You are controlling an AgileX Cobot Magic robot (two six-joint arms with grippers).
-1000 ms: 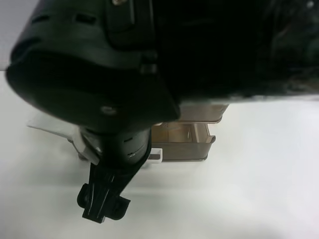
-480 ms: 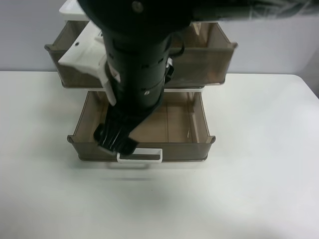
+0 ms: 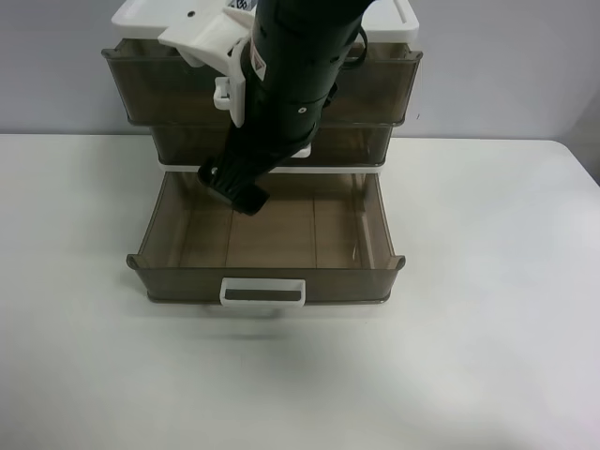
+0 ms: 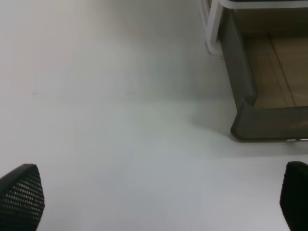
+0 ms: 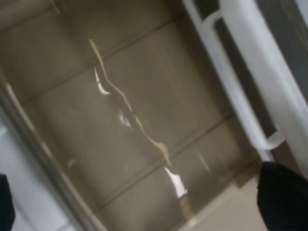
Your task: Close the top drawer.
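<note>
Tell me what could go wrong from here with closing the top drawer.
The right gripper hangs low over the pulled-out bottom drawer, apparently below the top drawer; a push from there could hit the middle drawer instead. The arm hides the top drawer's front centre in the high view, so contact is hard to check.

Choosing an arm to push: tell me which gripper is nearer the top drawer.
Right. The right gripper hangs in front of the top drawer, over the bottom drawer; the left gripper is over the table by that drawer's corner.
</note>
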